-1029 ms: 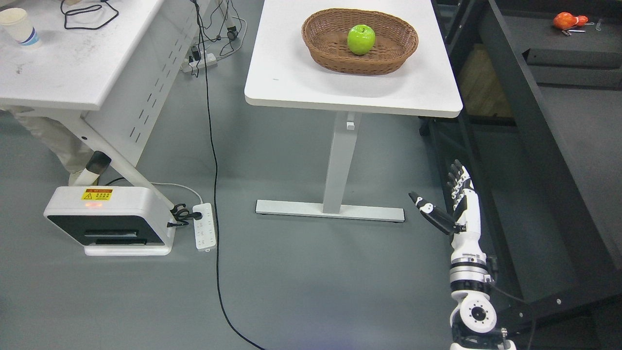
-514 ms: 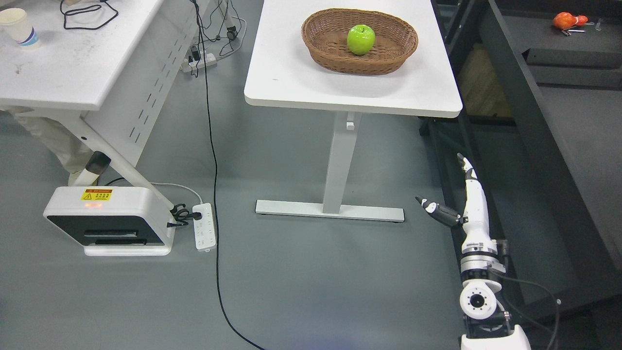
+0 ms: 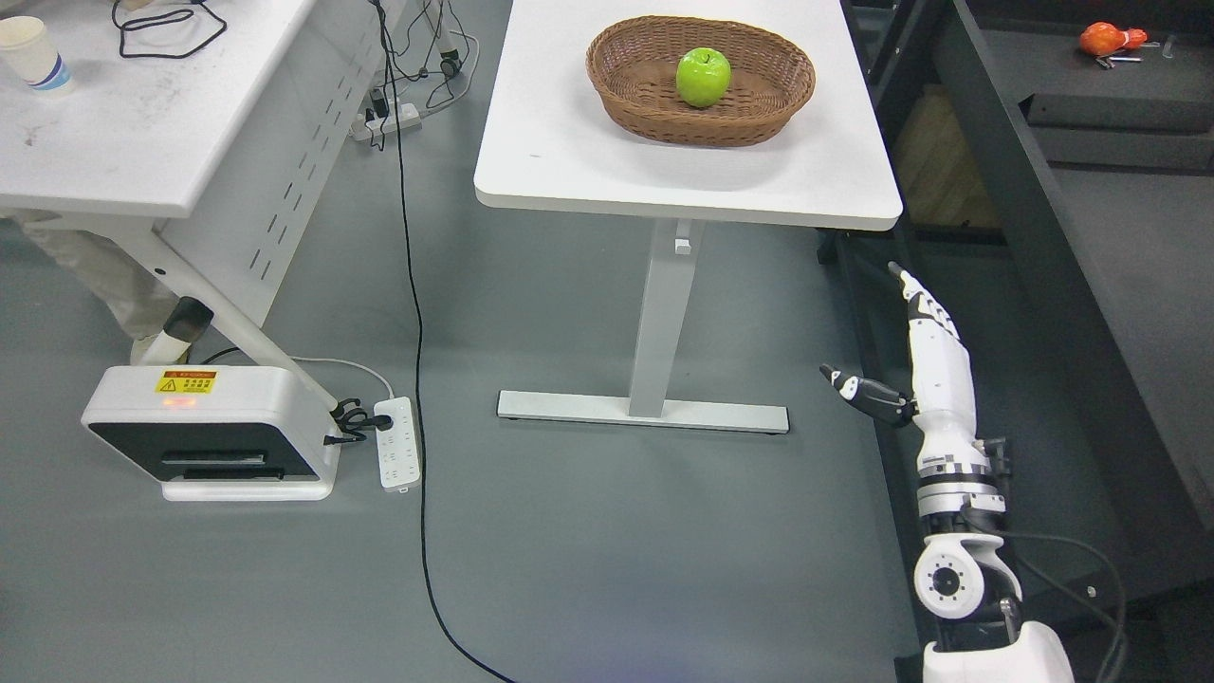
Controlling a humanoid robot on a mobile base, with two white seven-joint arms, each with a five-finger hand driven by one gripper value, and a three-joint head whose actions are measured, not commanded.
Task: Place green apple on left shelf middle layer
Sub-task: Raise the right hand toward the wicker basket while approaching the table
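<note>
Right hand (image 3: 925, 351) raised edge-on, fingers straight, thumb out.

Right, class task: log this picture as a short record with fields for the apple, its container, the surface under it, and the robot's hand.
apple: green apple, lying inside the basket
container: brown wicker basket, oval
surface: white table, basket towards its far end
right hand: fingers extended, holding nothing, below the table's near right corner
left hand: not in view
</note>
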